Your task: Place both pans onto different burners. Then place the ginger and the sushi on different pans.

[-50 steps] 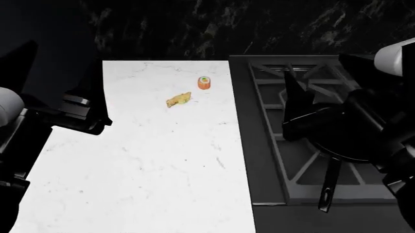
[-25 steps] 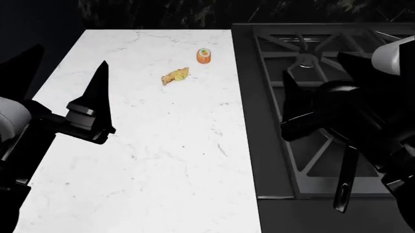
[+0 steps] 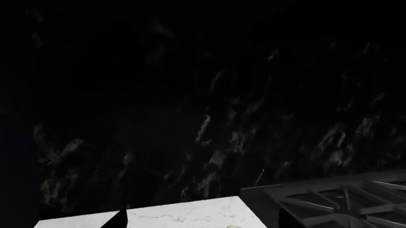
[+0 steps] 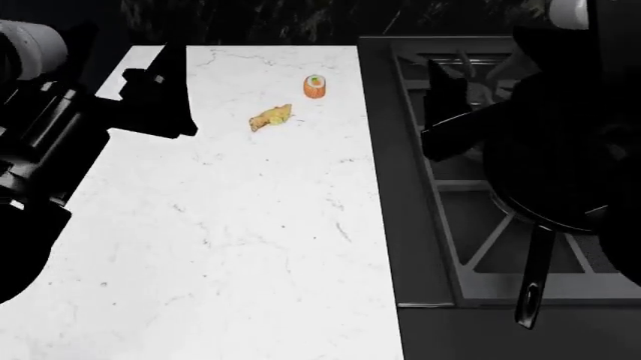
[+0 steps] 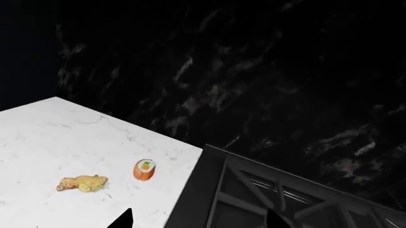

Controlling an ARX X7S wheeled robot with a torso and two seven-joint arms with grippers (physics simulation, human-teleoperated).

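There are no words, numbers, brands or signs to read anywhere, not on the table [image 4: 251, 247] and not on the stove [image 4: 421, 247].

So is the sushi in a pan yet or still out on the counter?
Out. The sushi sits on the white counter beside the ginger, left of the stove.

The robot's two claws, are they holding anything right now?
Nothing, as far as shows. The left gripper hangs over the counter, away from the ginger and sushi. The right gripper is over the stove.
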